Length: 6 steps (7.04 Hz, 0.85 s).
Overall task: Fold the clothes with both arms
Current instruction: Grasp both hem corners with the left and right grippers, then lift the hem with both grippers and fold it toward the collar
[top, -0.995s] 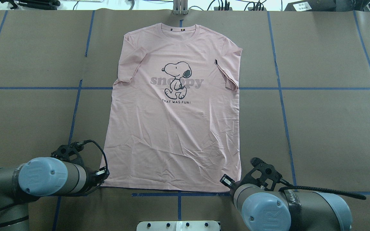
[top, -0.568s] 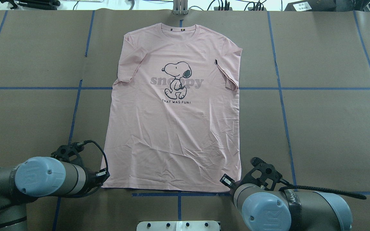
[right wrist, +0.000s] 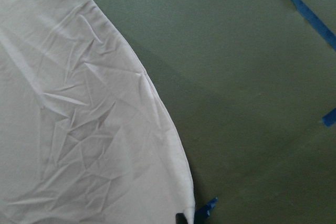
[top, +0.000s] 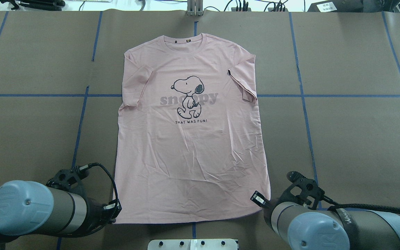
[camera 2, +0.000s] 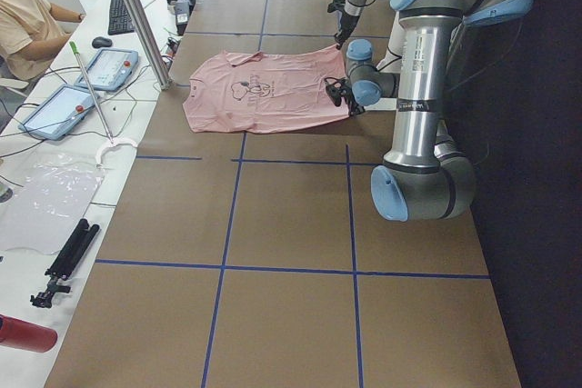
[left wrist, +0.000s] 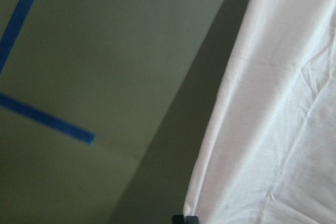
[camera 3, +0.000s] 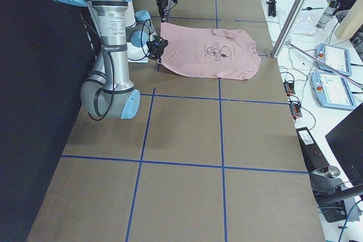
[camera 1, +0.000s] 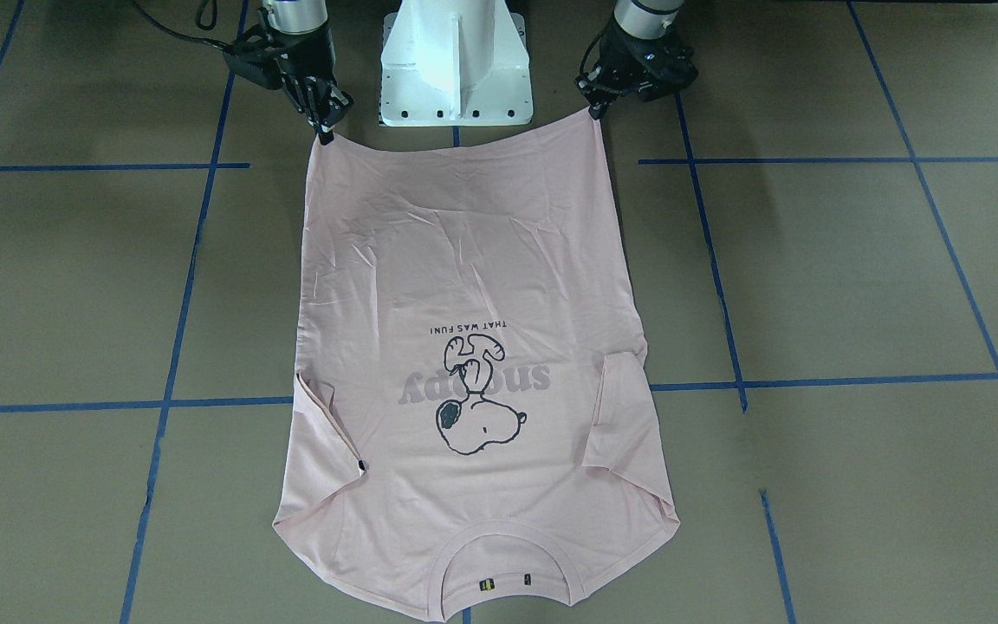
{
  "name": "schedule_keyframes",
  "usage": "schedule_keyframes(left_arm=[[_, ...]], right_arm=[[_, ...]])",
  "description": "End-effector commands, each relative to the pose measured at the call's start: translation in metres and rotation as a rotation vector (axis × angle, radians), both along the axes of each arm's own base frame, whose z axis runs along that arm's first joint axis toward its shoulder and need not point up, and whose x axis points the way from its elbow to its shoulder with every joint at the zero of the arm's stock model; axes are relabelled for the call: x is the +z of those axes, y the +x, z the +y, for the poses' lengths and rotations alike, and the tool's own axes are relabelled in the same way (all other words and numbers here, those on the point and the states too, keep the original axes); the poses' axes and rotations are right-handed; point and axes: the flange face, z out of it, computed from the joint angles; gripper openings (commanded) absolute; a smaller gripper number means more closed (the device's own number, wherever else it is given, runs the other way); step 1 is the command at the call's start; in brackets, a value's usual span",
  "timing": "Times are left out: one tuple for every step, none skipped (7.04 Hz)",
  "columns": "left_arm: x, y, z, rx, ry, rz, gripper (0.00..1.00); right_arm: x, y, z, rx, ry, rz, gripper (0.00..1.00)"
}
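Table (top: 359, 139) in brown paper, gridded with blue tape (top: 304, 104), carries a pale pink T-shirt (top: 189, 156) spread flat, print up, collar away from the robot. The left arm (top: 30, 208) and right arm (top: 325, 229) reach its near hem. The left gripper (camera 1: 592, 111) and right gripper (camera 1: 324, 132) each pinch one hem corner.

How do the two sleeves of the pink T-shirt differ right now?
The sleeve on the robot's right carries a small black tag; the sleeve on the robot's left shows none. In the front-facing view the right one looks narrower, the left one broader and flatter. Both are short, pale pink, and lie angled in against the T-shirt body.
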Motion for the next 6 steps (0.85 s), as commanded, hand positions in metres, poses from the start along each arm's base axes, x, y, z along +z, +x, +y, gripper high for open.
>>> schedule_keyframes(left_arm=[[-0.024, -0.024, -0.004, -0.016, 0.005, 0.009, 0.0], [-0.025, -0.034, -0.039, -0.08, 0.043, 0.008, 0.0], [-0.026, -0.052, -0.082, -0.109, 0.159, -0.002, 0.0], [-0.031, -0.045, -0.13, -0.18, 0.261, -0.038, 0.0], [-0.026, -0.019, -0.188, -0.239, 0.295, -0.104, 0.0], [-0.021, -0.023, -0.233, -0.259, 0.359, -0.16, 0.0]], right_arm=[[-0.013, 0.023, -0.003, 0.013, 0.01, -0.035, 0.0], [-0.028, 0.031, -0.024, 0.038, 0.035, -0.061, 0.0], [-0.045, 0.031, -0.055, 0.02, 0.127, -0.06, 0.0], [-0.058, 0.03, -0.102, 0.019, 0.217, -0.024, 0.0], [-0.052, 0.016, -0.153, 0.003, 0.206, 0.022, 0.0], [-0.053, 0.025, -0.207, -0.006, 0.21, 0.049, 0.0]])
